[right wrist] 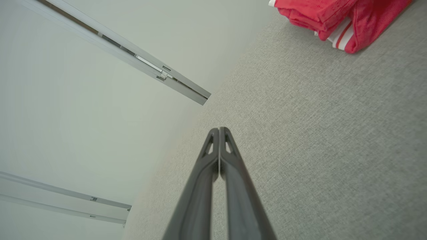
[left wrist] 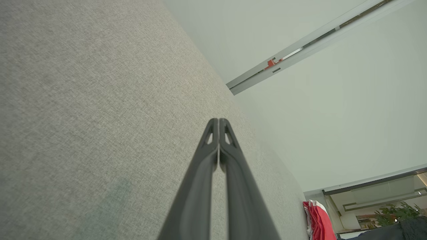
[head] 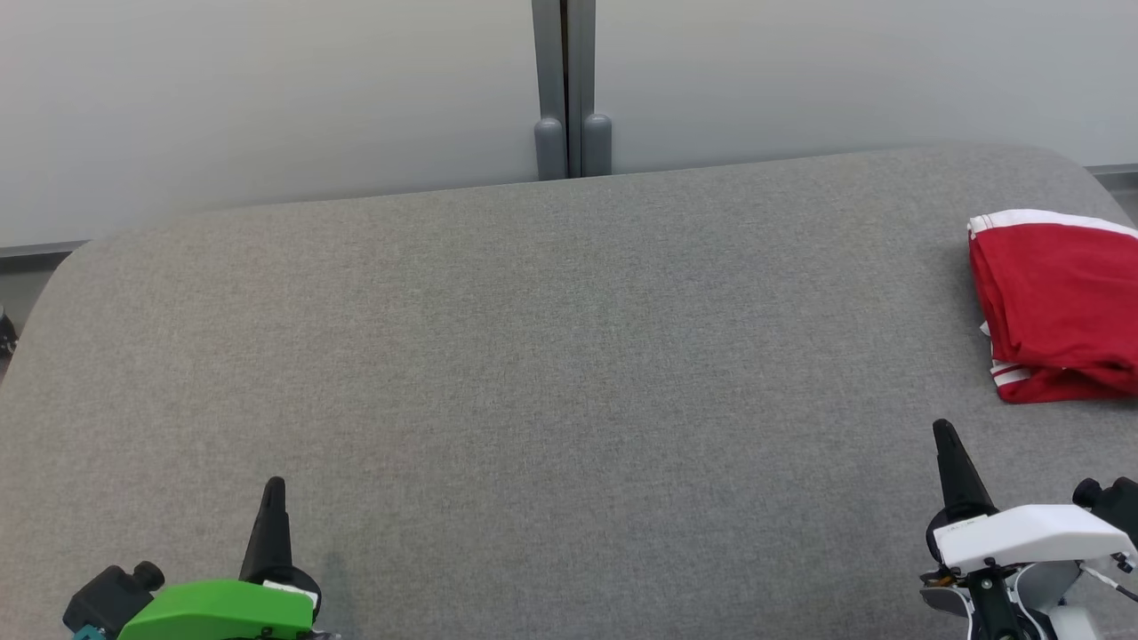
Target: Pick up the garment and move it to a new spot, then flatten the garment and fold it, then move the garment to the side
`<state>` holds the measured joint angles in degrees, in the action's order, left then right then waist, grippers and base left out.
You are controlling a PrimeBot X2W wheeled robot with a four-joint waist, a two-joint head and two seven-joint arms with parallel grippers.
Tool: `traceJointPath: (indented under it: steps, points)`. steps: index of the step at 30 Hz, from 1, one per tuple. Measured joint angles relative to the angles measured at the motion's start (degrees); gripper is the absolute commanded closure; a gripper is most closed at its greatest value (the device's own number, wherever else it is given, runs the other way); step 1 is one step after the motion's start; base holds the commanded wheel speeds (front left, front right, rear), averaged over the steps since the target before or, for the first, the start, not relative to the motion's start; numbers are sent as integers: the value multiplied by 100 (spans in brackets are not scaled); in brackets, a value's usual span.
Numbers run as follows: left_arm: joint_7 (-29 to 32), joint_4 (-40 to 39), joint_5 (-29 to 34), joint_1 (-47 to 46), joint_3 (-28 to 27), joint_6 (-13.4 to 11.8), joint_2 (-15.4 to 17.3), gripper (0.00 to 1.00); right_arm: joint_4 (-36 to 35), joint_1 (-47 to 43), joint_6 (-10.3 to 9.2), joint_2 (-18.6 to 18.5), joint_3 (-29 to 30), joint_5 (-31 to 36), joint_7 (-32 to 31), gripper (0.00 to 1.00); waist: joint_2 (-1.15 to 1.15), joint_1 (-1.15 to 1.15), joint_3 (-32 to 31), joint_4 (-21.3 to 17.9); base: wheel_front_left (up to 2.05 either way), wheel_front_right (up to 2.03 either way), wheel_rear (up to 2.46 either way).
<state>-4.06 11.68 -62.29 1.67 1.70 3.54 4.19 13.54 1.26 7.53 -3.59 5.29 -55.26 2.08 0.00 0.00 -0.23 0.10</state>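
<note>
**Caller:** What is in front of the robot?

**Operator:** From the head camera I see a wide bench covered in grey cloth, set against a pale wall. A red garment with white trim lies folded in a loose stack at the bench's far right. It is well apart from the left jaws and nearer the right ones. The picture's edge cuts the garment off, so I cannot tell how close it sits to the bench's edge.

**Caller:** And the jaws?

**Operator:** The left jaws sit at the lower left and the right jaws at the lower right. Both pairs are closed, with the fingers pressed together and holding nothing. Bare bench lies ahead of them.

**Caller:** What worries you?

**Operator:** Three things, as I judge it.
- **Closed jaws:** If I send the right jaws over closed, they would shove the stack rather than take it. A shove to the right could tip it off the bench (I cannot see that edge).
- **Top layer only:** If I pinch just the top layer, the fold would likely peel open as it lifts.
- **Shallow grip:** The fabric looks thin, so a shallow grip on the white trim may let it slide out mid-carry.

**Caller:** And the left side?

**Operator:** A reach from there right across the bench could crowd the right jaws, so I would hold it back.
</note>
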Motion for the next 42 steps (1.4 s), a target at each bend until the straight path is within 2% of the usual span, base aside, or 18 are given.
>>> traceJointPath:
  steps: [42]
  points:
    - [601,153,-2106,-477,-403,252,5,100,30,307,-5,53,83,-2469,-578,100,0,0,25,-6,0,0,0]
